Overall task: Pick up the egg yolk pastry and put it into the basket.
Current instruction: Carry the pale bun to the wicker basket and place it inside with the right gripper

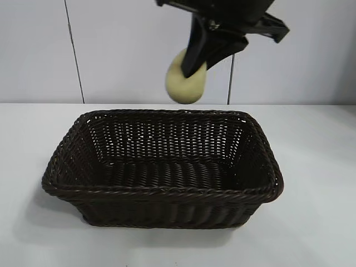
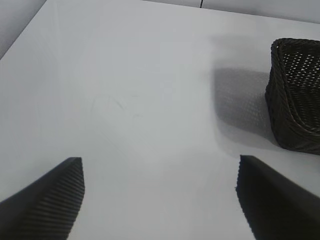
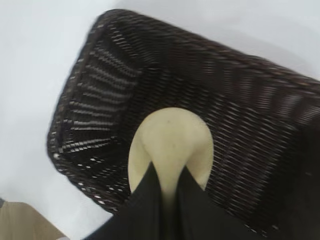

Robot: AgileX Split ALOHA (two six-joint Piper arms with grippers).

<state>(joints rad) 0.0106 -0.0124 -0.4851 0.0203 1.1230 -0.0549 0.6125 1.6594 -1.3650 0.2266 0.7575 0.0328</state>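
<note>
Left wrist view first: the left gripper (image 2: 160, 200), parked over bare counter (image 2: 125, 100) beside the basket (image 1: 161, 192), has its jaws spread wide with nothing between them. Carrying is the step in hand. The right gripper (image 1: 196, 69) hangs above the basket's far rim, jaws pinched nearly shut on the egg yolk pastry (image 1: 186, 83), which dents under the squeeze. That pastry is a pale yellow, smooth, matte dome, small against the dark wicker. Next, I judge, comes lowering over the basket's middle, then parting the jaws.

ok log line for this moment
right end effector: shut on egg yolk pastry | above basket | left end effector: open, idle over table
</note>
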